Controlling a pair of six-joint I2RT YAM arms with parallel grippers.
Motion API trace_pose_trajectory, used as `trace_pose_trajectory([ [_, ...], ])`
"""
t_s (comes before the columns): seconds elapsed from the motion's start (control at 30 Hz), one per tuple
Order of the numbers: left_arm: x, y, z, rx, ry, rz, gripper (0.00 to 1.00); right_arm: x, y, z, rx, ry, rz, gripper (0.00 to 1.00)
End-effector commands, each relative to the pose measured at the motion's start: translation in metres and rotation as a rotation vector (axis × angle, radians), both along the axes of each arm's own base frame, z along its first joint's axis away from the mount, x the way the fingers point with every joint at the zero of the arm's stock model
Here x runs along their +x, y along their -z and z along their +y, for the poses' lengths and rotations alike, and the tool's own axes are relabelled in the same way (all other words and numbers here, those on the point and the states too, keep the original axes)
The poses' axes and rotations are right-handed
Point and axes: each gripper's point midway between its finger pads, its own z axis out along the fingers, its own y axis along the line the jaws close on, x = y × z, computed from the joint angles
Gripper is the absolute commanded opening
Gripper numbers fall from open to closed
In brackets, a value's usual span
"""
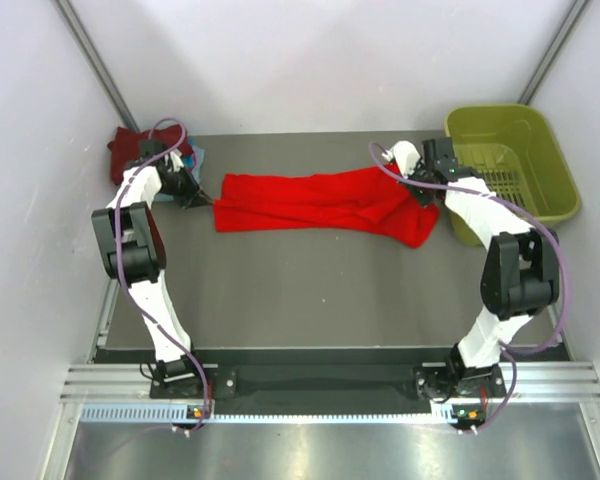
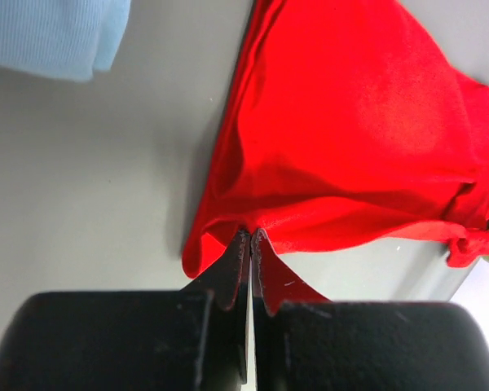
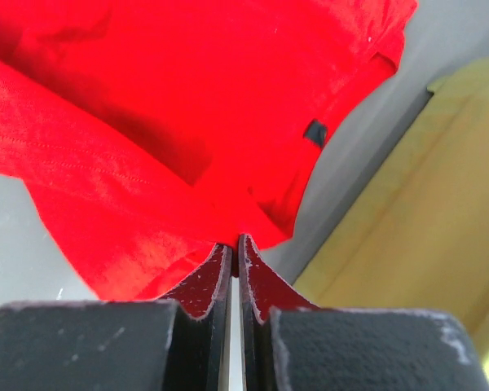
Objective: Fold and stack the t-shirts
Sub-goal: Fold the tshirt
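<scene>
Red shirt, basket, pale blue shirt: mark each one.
Red shirt (image 1: 300, 200), top view, middle of the cloth.
Basket (image 1: 495, 128), top view, far inner wall.
Pale blue shirt (image 2: 53, 37), left wrist view, middle of the visible cloth.

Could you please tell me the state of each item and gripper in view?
red t-shirt: bunched lengthwise, pinched at both ends.
left gripper: shut on the red t-shirt.
right gripper: shut on the red t-shirt.
maroon t-shirt: piled at far-left corner, untouched.
pale blue t-shirt: lying flat, untouched.
basket: upright.

Near tabletop free; red shirt mid-table, basket right, folded shirts left.
</scene>
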Motion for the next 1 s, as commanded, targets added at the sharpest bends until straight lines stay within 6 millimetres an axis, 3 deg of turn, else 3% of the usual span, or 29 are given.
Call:
trace_pose_trajectory([
  [0.0,0.022,-0.019,0.001,0.027,0.027,-0.1,0.0,0.034,-0.028,0.001,0.029,0.034,-0.103,0.0],
  [0.43,0.053,-0.028,-0.022,0.026,0.088,-0.185,0.0,0.086,-0.036,-0.009,0.02,0.087,-0.156,0.0],
  [0.7,0.057,-0.01,-0.017,0.072,0.081,-0.163,0.01,0.118,-0.015,-0.009,-0.013,0.111,-0.16,0.0],
  [0.83,0.062,-0.01,-0.013,0.11,0.07,-0.174,0.14,0.127,-0.004,-0.006,-0.035,0.124,-0.161,0.0],
  [0.87,0.063,-0.014,-0.011,0.122,0.066,-0.182,0.39,0.128,-0.003,-0.006,-0.04,0.136,-0.167,0.1],
  [0.93,0.066,-0.021,0.0,0.187,0.047,-0.199,0.47,0.131,-0.009,-0.007,-0.053,0.154,-0.192,0.3],
  [0.97,0.067,-0.036,0.001,0.205,0.048,-0.227,0.49,0.131,-0.016,-0.005,-0.038,0.172,-0.208,0.43],
])
